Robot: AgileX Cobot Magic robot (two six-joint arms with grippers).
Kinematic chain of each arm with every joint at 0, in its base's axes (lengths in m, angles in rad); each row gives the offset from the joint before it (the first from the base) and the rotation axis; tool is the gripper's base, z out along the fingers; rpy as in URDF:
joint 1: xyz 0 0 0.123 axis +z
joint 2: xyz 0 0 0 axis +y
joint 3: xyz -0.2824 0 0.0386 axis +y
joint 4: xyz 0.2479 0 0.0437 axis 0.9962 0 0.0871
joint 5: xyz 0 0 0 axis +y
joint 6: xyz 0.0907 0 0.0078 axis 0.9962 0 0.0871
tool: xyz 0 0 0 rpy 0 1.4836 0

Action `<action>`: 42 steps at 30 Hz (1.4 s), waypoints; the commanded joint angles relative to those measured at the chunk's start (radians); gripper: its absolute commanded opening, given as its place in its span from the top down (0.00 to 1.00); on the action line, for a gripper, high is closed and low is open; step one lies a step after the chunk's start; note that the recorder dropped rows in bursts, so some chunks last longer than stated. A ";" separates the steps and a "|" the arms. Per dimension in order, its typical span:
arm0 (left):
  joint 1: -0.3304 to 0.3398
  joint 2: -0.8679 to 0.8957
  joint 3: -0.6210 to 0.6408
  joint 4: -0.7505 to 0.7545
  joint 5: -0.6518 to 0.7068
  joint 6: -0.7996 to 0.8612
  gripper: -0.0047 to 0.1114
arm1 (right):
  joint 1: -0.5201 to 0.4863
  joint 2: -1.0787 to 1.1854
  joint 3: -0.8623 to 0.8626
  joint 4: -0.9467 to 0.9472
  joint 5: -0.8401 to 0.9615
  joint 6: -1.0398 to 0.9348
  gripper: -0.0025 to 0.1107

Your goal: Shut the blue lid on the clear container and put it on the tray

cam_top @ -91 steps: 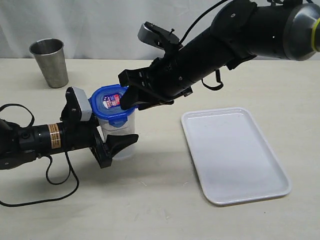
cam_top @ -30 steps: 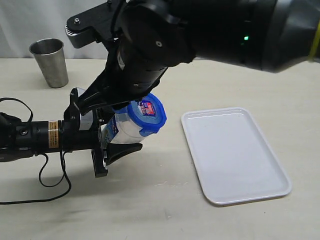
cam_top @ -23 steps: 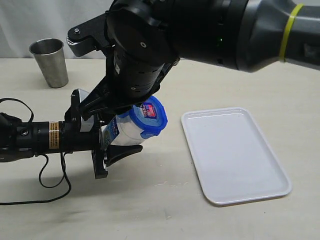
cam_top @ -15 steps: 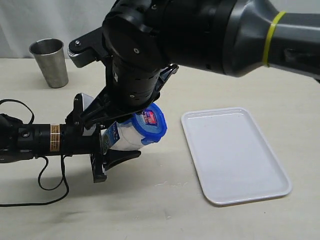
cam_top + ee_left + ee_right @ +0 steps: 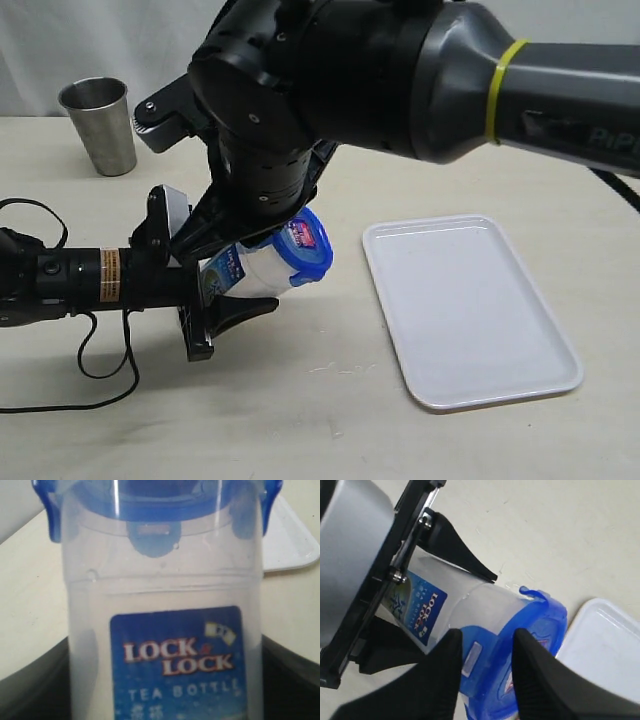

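Note:
The clear container (image 5: 248, 272) with a blue printed label is lifted off the table and tilted, its top facing the tray (image 5: 470, 300). My left gripper (image 5: 162, 700) is shut on its body, a dark finger on each side. The blue lid (image 5: 308, 246) sits on its mouth, sticker outward. My right gripper (image 5: 486, 641) reaches down from above, part shut. Its two black fingers (image 5: 449, 660) straddle the lid's rim: one lies beside a side flap (image 5: 470, 657), the other over the lid's top. In the left wrist view the lid (image 5: 150, 500) caps the container (image 5: 165, 590).
A grey steel cup (image 5: 98, 125) stands at the back left. The white tray lies empty on the right of the table. The left arm's black cable (image 5: 100, 372) loops over the table at the front left. The bulky right arm hangs over the middle.
The right gripper has turned almost in place above the container. Its fingers have narrowed around the lid's rim. The container has tipped slightly further; the left grip is unchanged.

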State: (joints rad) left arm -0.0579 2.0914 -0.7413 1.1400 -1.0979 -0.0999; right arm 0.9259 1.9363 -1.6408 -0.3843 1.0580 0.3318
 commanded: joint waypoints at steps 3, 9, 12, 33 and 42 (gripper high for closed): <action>0.004 -0.016 -0.006 -0.015 -0.123 -0.004 0.96 | 0.031 0.087 0.029 -0.078 0.109 -0.002 0.83; 0.004 -0.016 -0.006 -0.015 -0.123 -0.004 0.96 | 0.031 0.090 0.029 -0.079 0.097 -0.007 0.83; 0.004 -0.016 -0.006 -0.015 -0.123 -0.004 0.96 | 0.031 0.090 0.029 -0.079 0.094 -0.007 0.84; 0.004 -0.016 -0.006 -0.001 -0.123 -0.004 0.96 | -0.031 -0.355 0.084 -0.236 0.033 0.061 0.85; 0.004 -0.061 -0.006 0.031 -0.123 -0.004 0.96 | -0.514 -0.421 0.539 0.326 -0.377 -0.212 0.94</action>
State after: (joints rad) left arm -0.0493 2.0530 -0.7431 1.1584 -1.1892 -0.1013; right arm 0.5342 1.4915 -1.2095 -0.2997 0.8287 0.2799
